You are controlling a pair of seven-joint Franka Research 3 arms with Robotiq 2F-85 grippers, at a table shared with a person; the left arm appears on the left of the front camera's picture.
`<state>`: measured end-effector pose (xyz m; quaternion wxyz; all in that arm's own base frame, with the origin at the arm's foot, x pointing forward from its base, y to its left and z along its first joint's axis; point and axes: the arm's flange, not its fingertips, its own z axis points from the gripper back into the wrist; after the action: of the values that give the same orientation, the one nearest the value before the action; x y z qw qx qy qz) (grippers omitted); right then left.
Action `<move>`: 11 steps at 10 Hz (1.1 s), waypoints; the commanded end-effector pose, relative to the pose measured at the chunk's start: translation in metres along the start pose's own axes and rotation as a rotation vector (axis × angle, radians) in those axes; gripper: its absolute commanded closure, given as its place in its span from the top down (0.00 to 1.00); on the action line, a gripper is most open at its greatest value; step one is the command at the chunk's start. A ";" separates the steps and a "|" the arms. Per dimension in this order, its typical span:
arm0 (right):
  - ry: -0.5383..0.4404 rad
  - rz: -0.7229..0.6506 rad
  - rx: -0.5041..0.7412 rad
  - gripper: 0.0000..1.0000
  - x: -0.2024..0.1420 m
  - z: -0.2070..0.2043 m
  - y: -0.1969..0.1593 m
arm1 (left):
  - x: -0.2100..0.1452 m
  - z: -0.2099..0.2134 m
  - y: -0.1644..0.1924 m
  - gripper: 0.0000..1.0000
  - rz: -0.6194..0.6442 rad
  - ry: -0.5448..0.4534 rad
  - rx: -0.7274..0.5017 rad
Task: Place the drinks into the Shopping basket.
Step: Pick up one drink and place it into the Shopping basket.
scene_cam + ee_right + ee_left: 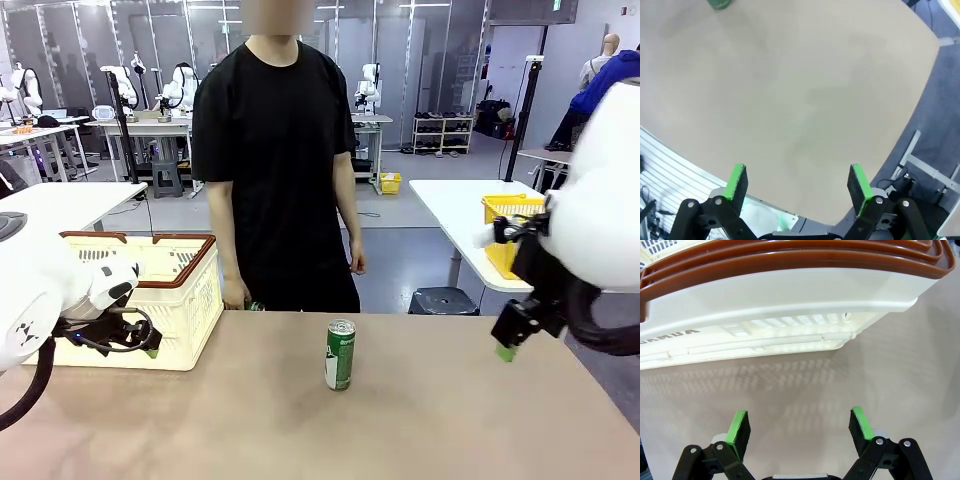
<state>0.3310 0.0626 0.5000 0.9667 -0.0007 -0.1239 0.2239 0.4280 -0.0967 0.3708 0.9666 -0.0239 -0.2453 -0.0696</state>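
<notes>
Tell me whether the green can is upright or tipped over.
Upright: the green can stands on its base on the table, silver top up, apart from the basket.

Both arms have smooth, rounded white shells, the left arm (pixel 35 295) trailing a thin black cable (pixel 105 345) at its wrist and the right arm (pixel 610 190) passing into a black wrist section. The left gripper (pixel 800 422) and right gripper (pixel 797 177) are black jointed linkages with bright green pads (pixel 737 425) and small silver pivot screws (pixel 879 441). The person (pixel 275 150) wears a plain black short-sleeved T-shirt.
</notes>
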 end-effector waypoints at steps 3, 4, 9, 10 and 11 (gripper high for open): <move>-0.016 0.004 0.057 1.00 -0.011 -0.025 -0.014 | 0.000 -0.001 -0.001 1.00 0.001 -0.011 -0.002; -0.004 -0.010 0.028 1.00 -0.002 -0.003 -0.017 | 0.000 -0.001 -0.001 1.00 0.001 -0.011 -0.002; -0.004 -0.010 0.028 1.00 -0.002 -0.003 -0.017 | -0.015 0.049 -0.068 1.00 -0.056 0.102 -0.062; -0.004 -0.010 0.028 1.00 -0.002 -0.003 -0.017 | -0.018 0.061 -0.086 1.00 -0.084 0.096 -0.031; -0.004 -0.010 0.028 1.00 -0.002 -0.003 -0.017 | -0.019 0.074 -0.098 1.00 -0.092 0.069 -0.107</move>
<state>0.3386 0.0478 0.4966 0.9677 0.0118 -0.1232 0.2196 0.3731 -0.1823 0.4138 0.9690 -0.0476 -0.2073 -0.1260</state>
